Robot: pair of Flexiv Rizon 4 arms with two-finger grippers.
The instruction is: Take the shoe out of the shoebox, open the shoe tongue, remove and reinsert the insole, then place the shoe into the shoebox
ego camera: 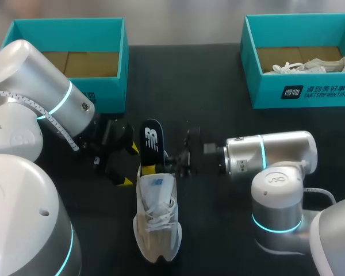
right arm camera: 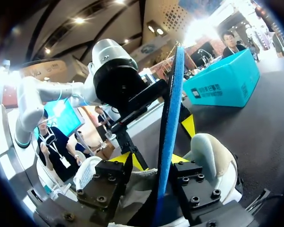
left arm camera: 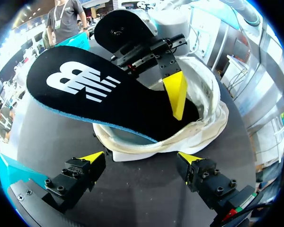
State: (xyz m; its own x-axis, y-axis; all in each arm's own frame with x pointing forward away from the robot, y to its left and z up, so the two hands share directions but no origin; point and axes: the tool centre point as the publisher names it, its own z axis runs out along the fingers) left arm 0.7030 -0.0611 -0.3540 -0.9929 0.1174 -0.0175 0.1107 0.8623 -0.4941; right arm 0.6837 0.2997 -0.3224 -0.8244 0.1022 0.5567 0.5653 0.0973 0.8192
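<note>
- Right pincer (ego camera: 175,160), entering from the right, is part open around the insole (ego camera: 152,141); the right wrist view shows the insole edge-on between both fingers
- Left pincer (left arm camera: 141,158) stands wide and holds nothing; in the left wrist view its two yellow tips are spread apart, with the shoe's heel just ahead of them
- Shoe (ego camera: 156,227) is a white lace-up lying upright on the bench (ego camera: 218,230) at mid-front, toe toward the robot, heel toward the two pincers, outside both boxes
- Insole is black with a blue edge; its lower end sits inside the heel opening of the shoe, and the rest rises out of it, tilted
- In the left wrist view, one yellow finger of the right pincer is in front of the insole's printed top face, just above the shoe's collar
- Left box (ego camera: 112,95) is teal and open, at the far left of the bench, behind the left arm
- Right box (ego camera: 310,95) is teal and open, at the far right, with a second white shoe (ego camera: 310,66) lying in it
- Both pincers flank the shoe's heel, left one beside it, right one over it
</note>
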